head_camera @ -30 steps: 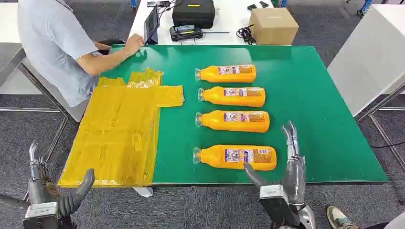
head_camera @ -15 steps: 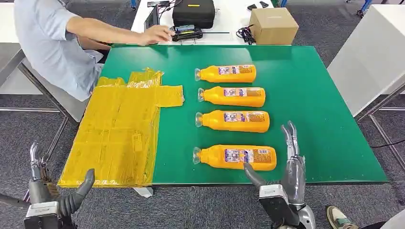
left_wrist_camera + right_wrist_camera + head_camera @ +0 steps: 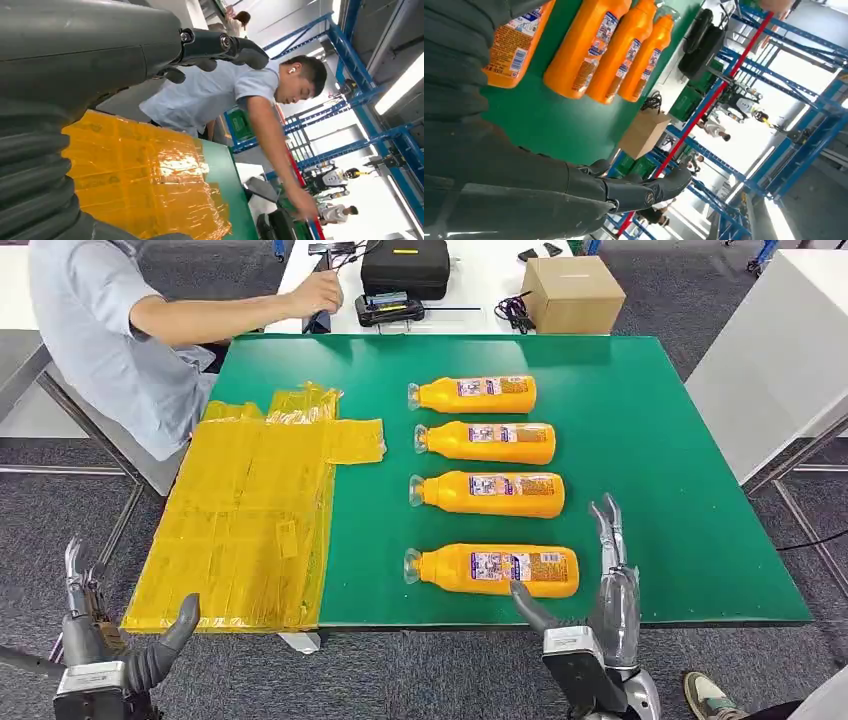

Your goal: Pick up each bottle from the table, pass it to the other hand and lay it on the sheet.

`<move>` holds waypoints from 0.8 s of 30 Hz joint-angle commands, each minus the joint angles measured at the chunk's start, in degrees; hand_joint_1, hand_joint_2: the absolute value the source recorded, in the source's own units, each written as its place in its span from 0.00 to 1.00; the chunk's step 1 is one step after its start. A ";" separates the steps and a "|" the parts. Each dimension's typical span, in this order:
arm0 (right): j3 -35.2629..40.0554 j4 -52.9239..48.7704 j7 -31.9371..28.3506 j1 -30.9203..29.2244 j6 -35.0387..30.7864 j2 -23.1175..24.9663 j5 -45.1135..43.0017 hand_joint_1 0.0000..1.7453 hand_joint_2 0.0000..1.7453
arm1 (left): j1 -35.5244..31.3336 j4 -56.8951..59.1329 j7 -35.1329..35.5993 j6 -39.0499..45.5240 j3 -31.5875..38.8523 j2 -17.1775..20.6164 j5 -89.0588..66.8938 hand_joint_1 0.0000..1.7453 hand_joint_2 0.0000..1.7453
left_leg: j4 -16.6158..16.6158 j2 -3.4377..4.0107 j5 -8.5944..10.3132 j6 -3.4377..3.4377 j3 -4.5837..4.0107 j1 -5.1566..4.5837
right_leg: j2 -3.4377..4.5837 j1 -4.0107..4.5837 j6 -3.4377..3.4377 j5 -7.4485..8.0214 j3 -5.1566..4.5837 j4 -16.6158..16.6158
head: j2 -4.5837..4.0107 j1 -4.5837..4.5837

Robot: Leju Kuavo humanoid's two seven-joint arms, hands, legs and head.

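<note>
Orange bottles (image 3: 492,570) lie unmoved; both robot hands, left (image 3: 100,645) and right (image 3: 596,605), stay spread and empty.

Left hand (image 3: 75,55) empty, dark fingers (image 3: 235,47) extended and apart. Yellow sheet (image 3: 145,185) lies flat on the green desk (image 3: 227,185). A person (image 3: 225,92) in a light shirt leans over the desk, arm reaching toward 5 o'clock.

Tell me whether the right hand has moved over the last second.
No. The right hand sits in the same spot by the green table's near edge, beside the base of the nearest bottle.
</note>
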 commanded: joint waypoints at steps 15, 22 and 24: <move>-9.38 -3.12 -0.74 1.55 2.15 1.37 -4.13 0.00 1.00 | -13.07 13.99 4.06 -3.38 -8.00 0.31 -6.35 0.00 1.00 | -0.04 -0.35 0.03 -0.03 0.23 -0.02 | -0.38 0.00 -0.06 -0.10 0.20 -0.03 | 0.00 0.00; -10.32 -2.27 1.04 0.87 3.62 0.89 3.30 0.00 1.00 | -15.18 16.77 6.92 -4.11 -10.80 0.31 -7.81 0.00 1.00 | -0.05 -0.16 -0.06 -0.08 0.36 -0.03 | -0.25 0.00 -0.11 -0.11 0.34 -0.02 | 0.00 -0.04; -7.82 0.60 2.37 -0.19 3.66 -1.06 8.34 0.00 1.00 | -14.86 16.82 7.11 -3.73 -12.65 0.31 -7.83 0.00 1.00 | -0.05 -0.15 0.01 -0.04 0.26 -0.01 | -0.23 0.02 -0.07 -0.03 0.24 -0.06 | 0.00 0.02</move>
